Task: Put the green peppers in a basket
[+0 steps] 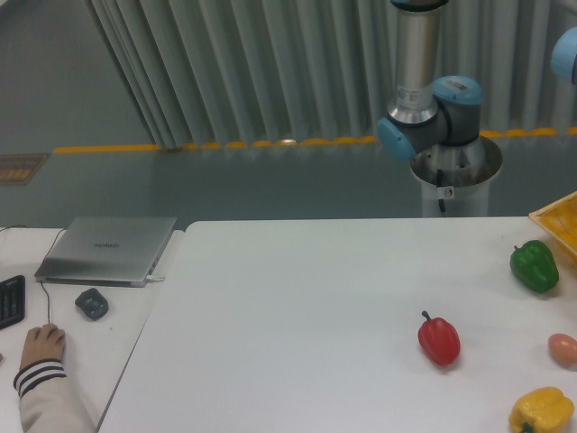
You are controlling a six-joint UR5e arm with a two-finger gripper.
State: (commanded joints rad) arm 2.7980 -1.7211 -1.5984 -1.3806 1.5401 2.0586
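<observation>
Fixed camera: your fingers aren't in frame, only the arm's base and lower joints [431,126] show behind the surface [297,325], so I can't tell their opening. Green pepper [535,265] lies on the surface at far right, just beside the basket [559,227] corner, not in it. Red pepper [439,340] and yellow pepper [541,410] sit apart, nearer the camera. Short carry, I'd judge.

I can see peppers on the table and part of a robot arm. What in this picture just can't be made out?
- Gripper: out of view; the grey-and-blue arm runs off the top edge.
- Yellow-orange lattice plastic basket: only a corner shows; the right edge cuts off the rest and its contents.
- Pinkish rounded object: cropped by the right edge, unidentifiable.
- Glossy yellow bell pepper: bottom cut off.
</observation>
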